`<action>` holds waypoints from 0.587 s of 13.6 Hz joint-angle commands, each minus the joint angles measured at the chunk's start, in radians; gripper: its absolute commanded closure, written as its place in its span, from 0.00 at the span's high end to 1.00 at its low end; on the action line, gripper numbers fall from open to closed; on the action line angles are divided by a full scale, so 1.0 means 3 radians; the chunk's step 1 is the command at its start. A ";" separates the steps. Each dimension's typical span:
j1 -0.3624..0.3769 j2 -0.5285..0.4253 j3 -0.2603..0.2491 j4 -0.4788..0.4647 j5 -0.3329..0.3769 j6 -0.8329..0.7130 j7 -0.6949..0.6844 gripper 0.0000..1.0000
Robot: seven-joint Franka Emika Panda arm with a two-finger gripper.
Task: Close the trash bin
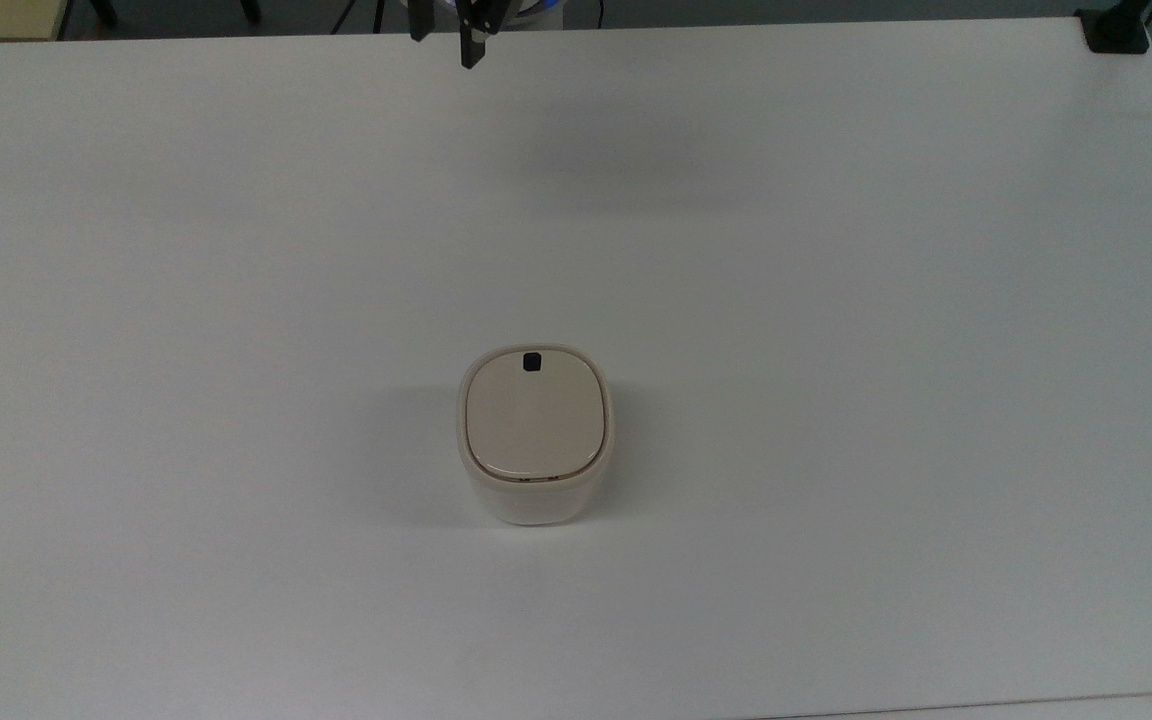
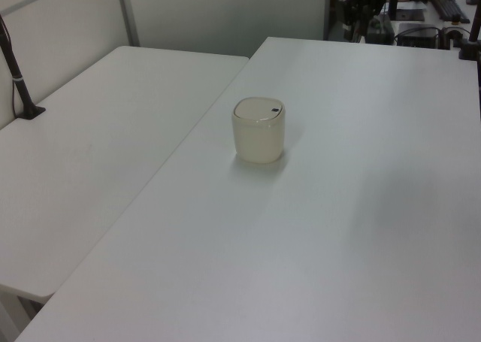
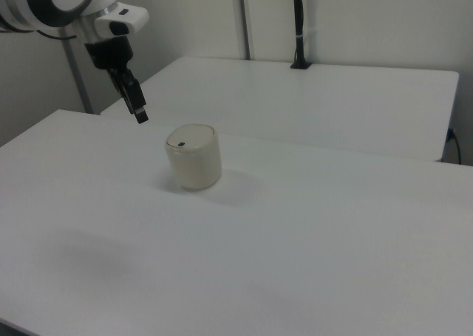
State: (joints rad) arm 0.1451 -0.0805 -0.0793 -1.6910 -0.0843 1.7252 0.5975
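Note:
The trash bin [image 1: 534, 435] stands near the middle of the white table [image 1: 836, 300], cream-white with its beige lid lying flat and level with the rim. A small black square button [image 1: 532, 361] sits at the lid's far edge in the top view. The bin [image 2: 259, 129] stands alone in the left view, and the bin [image 3: 194, 157] is upright in the right view. My gripper [image 1: 470, 55] hangs at the top view's upper edge, far from the bin. In the right view the gripper [image 3: 140, 116] hovers high, to the upper left of the bin, partly open, holding nothing.
A second white table [image 2: 90, 146] adjoins this one along a seam. A black pole on a clamp [image 2: 19, 79] stands at that table's edge, also seen as a pole [image 3: 298, 26]. A black mount [image 1: 1116, 30] sits at the top view's upper right corner.

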 commanded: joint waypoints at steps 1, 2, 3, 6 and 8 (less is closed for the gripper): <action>-0.0457 -0.0100 0.0325 -0.0095 0.0153 -0.0039 -0.1099 1.00; -0.0554 -0.0100 0.0386 -0.0090 0.0158 -0.0029 -0.1284 1.00; -0.0611 -0.0090 0.0397 -0.0090 0.0158 -0.0009 -0.1514 1.00; -0.0663 -0.0023 0.0372 -0.0009 0.0163 -0.0008 -0.2007 1.00; -0.0663 -0.0028 0.0336 -0.0008 0.0179 -0.0019 -0.2038 1.00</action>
State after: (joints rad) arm -0.0404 -0.0831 0.0219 -1.6916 -0.0566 1.7224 0.0399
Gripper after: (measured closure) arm 0.000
